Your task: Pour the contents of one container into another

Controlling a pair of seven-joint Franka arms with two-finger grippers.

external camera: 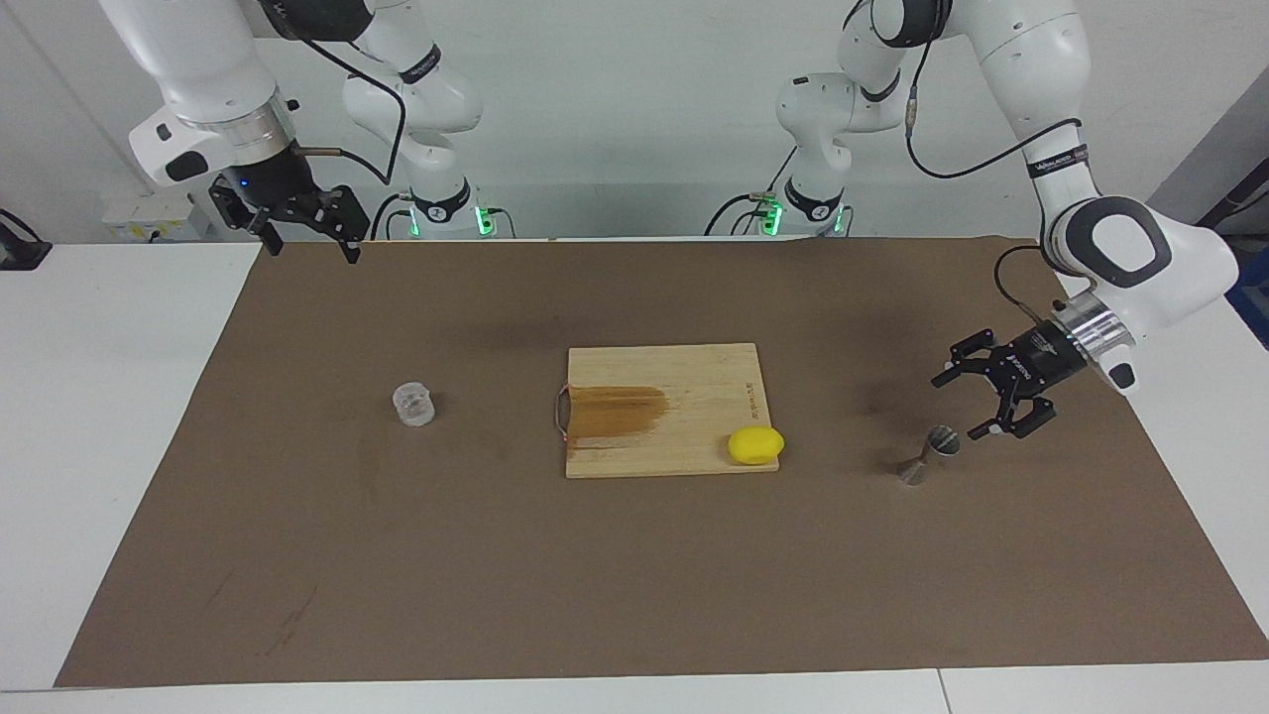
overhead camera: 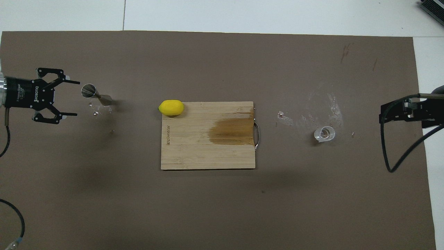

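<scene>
**Clear cup and jigger standing well apart, both grippers empty**

Facing view: Clear cup [external camera: 413, 405] sitting upright on the brown mat [external camera: 634, 595] toward the right arm's end of the table, beside the wooden cutting board [external camera: 684, 397]. Silver jigger [external camera: 929, 455] standing upright toward the left arm's end, beside the board's lemon [external camera: 755, 445] corner. Left gripper [external camera: 960, 405] hanging low just beside the jigger, jaws spread, not touching it. Right gripper [external camera: 307, 238] waiting raised over the mat's edge nearest the robots, jaws spread, holding nothing.

Overhead view: Jigger [overhead camera: 96, 96] standing just ahead of the left gripper [overhead camera: 74, 98], fingers [overhead camera: 71, 82] splayed wide. Cup [overhead camera: 324, 134] resting amid pale smears on the mat [overhead camera: 222, 208], near the board's [overhead camera: 194, 152] metal handle end. Lemon [overhead camera: 171, 107] sitting on the board's corner farther from the robots. Right gripper [overhead camera: 385, 113] showing at the mat's edge, well apart from the cup.
</scene>
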